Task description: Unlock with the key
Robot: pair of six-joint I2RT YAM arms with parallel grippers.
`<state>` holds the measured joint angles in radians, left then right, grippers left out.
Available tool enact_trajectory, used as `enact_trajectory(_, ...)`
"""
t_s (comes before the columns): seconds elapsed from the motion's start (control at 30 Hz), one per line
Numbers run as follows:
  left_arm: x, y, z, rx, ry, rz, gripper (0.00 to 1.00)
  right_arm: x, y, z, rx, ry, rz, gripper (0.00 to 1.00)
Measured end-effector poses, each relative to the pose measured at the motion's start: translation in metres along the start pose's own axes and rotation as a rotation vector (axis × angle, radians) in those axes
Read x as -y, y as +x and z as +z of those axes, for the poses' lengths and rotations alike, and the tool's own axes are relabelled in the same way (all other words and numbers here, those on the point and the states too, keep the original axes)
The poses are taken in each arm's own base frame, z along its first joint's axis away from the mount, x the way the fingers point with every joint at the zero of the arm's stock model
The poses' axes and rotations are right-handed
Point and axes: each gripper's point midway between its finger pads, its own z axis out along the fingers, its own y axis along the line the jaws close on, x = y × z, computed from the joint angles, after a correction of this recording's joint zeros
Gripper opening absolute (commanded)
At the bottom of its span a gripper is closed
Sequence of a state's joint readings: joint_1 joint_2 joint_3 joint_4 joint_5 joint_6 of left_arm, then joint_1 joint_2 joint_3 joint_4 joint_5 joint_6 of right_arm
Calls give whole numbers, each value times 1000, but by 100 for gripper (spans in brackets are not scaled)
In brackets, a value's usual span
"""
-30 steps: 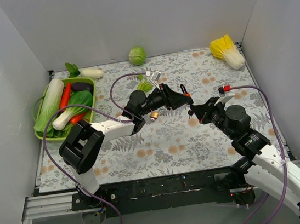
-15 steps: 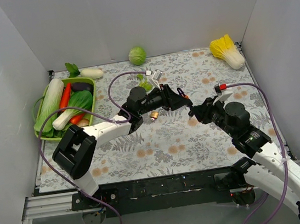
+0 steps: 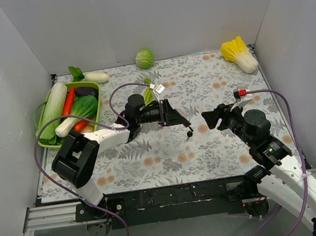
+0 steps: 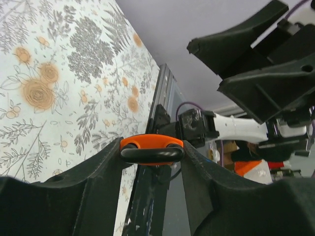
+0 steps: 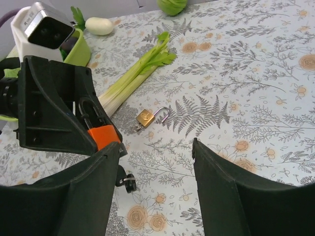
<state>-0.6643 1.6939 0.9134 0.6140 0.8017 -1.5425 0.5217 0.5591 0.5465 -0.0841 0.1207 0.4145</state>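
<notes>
My left gripper (image 3: 176,118) is shut on the orange-and-black padlock (image 4: 151,145), which sits across its fingertips with the black shackle facing the wrist camera. The same padlock (image 5: 104,135) shows in the right wrist view between the left gripper's dark jaws. The key (image 3: 189,131), tiny and black-headed, hangs from the padlock just right of and below the left gripper. In the right wrist view the key (image 5: 125,180) shows beside my left finger. My right gripper (image 3: 211,118) stands open and empty to the right of the key.
A small brass padlock (image 5: 146,118) with its shackle swung open lies on the mat by a celery stalk (image 5: 133,78). A green basket (image 3: 97,101) of vegetables stands at the left. A cabbage (image 3: 144,58) and a napa cabbage (image 3: 240,53) sit along the back.
My right gripper has opened and drawn back slightly to the right. The key now hangs from the padlock. The left gripper has pulled to the left with the padlock.
</notes>
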Motion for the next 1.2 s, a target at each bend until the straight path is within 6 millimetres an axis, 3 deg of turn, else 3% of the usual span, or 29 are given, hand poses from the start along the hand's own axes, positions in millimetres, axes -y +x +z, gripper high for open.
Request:
enact_trajectory(0.2, 21, 23, -13, -127, 112, 71, 0, -21, -4, -2, -37, -105, -31, 70)
enact_trajectory(0.47, 70, 50, -44, -292, 334, 221, 0, -80, -25, -10, -97, -388, -118, 71)
enact_trajectory(0.7, 90, 66, -64, -397, 446, 266, 0, -120, -28, -30, -140, -657, -225, 71)
enact_trajectory(1.03, 104, 84, -71, -488, 520, 260, 0, -140, 3, -28, -279, -906, -288, 70)
enact_trajectory(1.2, 108, 91, -69, -510, 536, 258, 0, -147, 5, -32, -280, -978, -315, 68)
